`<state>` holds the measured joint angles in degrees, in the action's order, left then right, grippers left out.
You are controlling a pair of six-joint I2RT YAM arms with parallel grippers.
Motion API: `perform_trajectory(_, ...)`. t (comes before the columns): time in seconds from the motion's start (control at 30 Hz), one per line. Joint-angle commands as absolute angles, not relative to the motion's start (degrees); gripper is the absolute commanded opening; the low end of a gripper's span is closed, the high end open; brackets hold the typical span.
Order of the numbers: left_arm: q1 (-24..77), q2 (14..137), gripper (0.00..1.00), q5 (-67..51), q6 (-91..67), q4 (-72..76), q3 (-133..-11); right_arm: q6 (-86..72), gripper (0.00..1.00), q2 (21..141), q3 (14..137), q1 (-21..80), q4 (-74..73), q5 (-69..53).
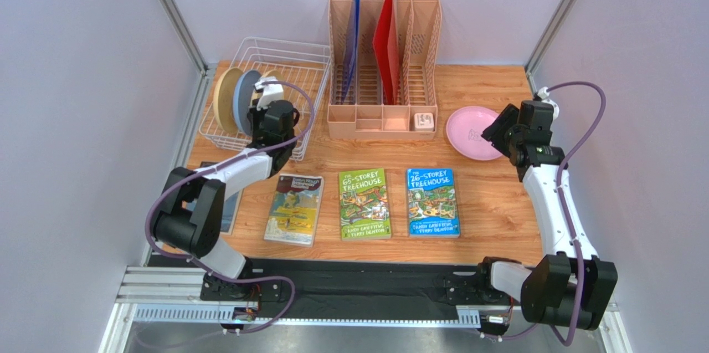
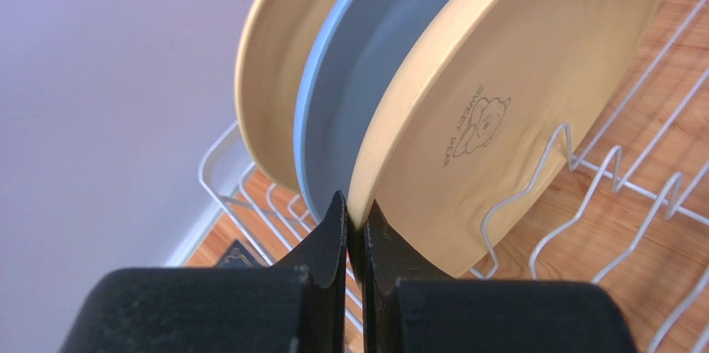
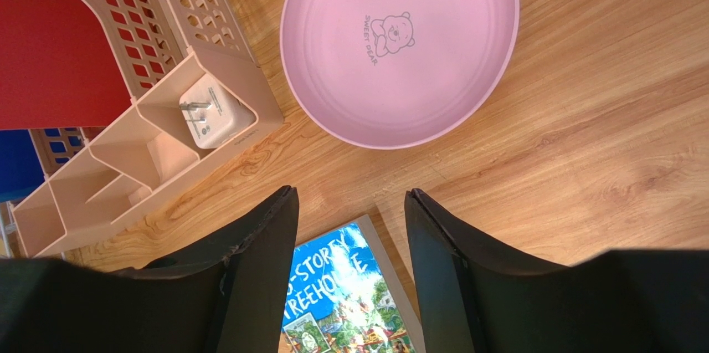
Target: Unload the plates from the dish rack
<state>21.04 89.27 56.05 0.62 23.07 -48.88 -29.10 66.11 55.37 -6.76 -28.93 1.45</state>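
Dish rack (image 1: 299,66) of white wire sits at the bench's (image 1: 499,220) far left, holding a tan plate (image 1: 223,99) and a light blue plate (image 1: 245,97) on edge, both plain from above. The left wrist view shows a second tan plate (image 2: 516,95) just beside the blue one, a bear printed on its face, with the left gripper (image 2: 356,213) pinched shut on its rim. Rightward stands the peach organizer (image 1: 383,112), then the pink plate (image 1: 470,133) lying flat on the wood. The right gripper (image 3: 349,203) hovers near it, jaws spread, nothing between them; its wrist view shows the pink plate's bear print, with a Treehouse book (image 3: 341,295) below the fingers.
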Motion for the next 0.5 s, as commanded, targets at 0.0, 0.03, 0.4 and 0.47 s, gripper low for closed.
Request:
perform_trajectory(0.0, 25.48, 92.72, 0.0, 66.07, 13.96, 42.26, -50.01, -28.04, 0.56, 64.34, 55.2, -6.24, -28.3, 2.46)
perform_trajectory(0.03, 25.84, 93.25, 0.0, 66.62, 14.93, 44.62, -50.18, -27.95, 0.55, 64.16, 55.02, -6.24, -28.3, 2.55)
perform_trajectory(0.4, 29.62, 83.16, 0.0, 70.93, 20.4, 39.24, -51.32, -27.6, 0.56, 61.7, 56.07, -5.01, -29.88, 2.9)
perform_trajectory(0.47, 29.88, 79.29, 0.0, 70.23, 16.99, 32.39, -53.52, -27.6, 0.56, 61.26, 56.07, -4.05, -30.15, 2.46)
